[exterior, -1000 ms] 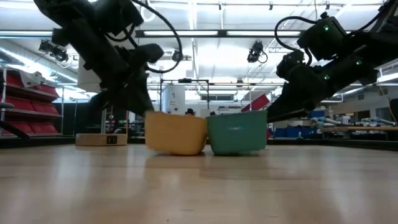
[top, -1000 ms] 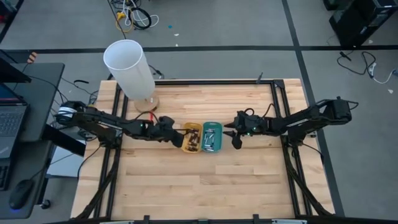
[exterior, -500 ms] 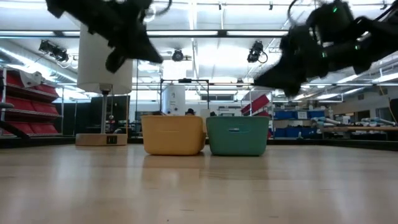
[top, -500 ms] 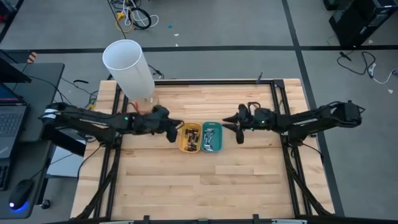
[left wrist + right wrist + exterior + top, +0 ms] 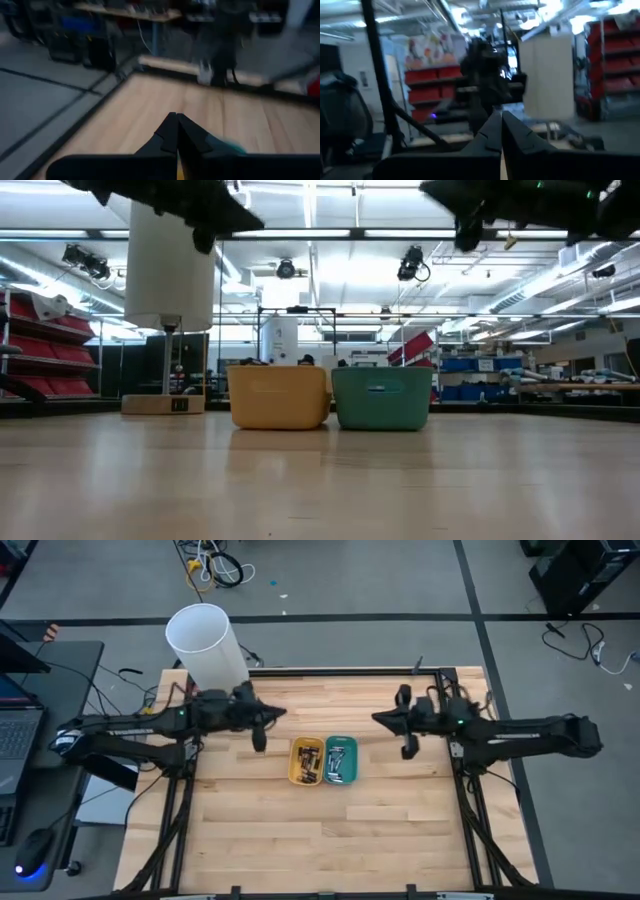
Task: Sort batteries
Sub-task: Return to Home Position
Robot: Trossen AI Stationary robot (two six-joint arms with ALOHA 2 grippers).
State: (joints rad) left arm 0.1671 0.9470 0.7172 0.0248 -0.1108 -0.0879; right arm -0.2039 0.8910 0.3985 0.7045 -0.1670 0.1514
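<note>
The batteries lie in two small trays side by side at mid-table. Dark cells (image 5: 308,762) fill the yellow tray (image 5: 296,772); silvery ones (image 5: 338,761) lie in the teal tray (image 5: 351,776). In the low view only the walls of the yellow tray (image 5: 279,396) and the teal tray (image 5: 381,397) show. My left gripper (image 5: 275,714) hangs high, left of and beyond the yellow tray, shut and empty (image 5: 176,116). My right gripper (image 5: 380,719) hangs high, right of and beyond the teal tray, also shut and empty (image 5: 500,115).
A tall white cylinder lamp (image 5: 205,645) stands on a wooden base at the table's far left corner, just behind my left arm. Bare wood (image 5: 320,840) stretches across the near half of the table. Black frame rails run along the table's left and right sides.
Both grippers have risen well above the trays and drawn away from them. The left one has gone toward the far left, the right one toward the far right, and both arms have stretched out level. The trays and batteries have stayed where they were.
</note>
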